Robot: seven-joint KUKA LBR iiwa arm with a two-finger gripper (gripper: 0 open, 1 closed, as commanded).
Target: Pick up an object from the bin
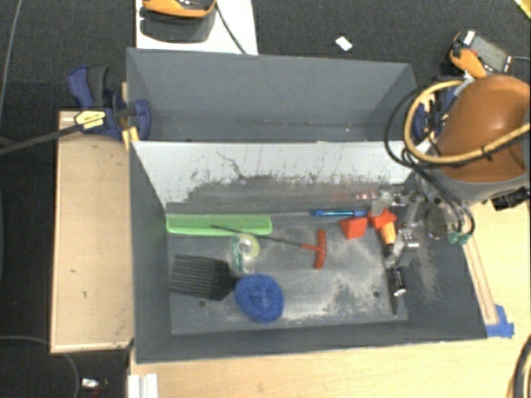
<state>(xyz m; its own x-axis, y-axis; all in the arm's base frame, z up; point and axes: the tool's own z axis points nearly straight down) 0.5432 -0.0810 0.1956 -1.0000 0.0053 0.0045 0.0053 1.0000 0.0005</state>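
Observation:
My gripper (398, 274) hangs low at the right end of the bin, close to the right wall and just above the floor. Directly to its upper left lie two small orange pieces (382, 223), one blocky (355, 227). A blue pen (336, 214) rests along the back wall beside them. A red T-shaped tool (319, 248) lies on the floor to the gripper's left. I see nothing held by the gripper.
At the left lie a green comb (219, 224), a clear round thing (245, 248), a black brush (199, 276) and a blue scrubber ball (259, 297). Bare floor stretches between the ball and the gripper. The arm's orange cover and cables hang over the right rim.

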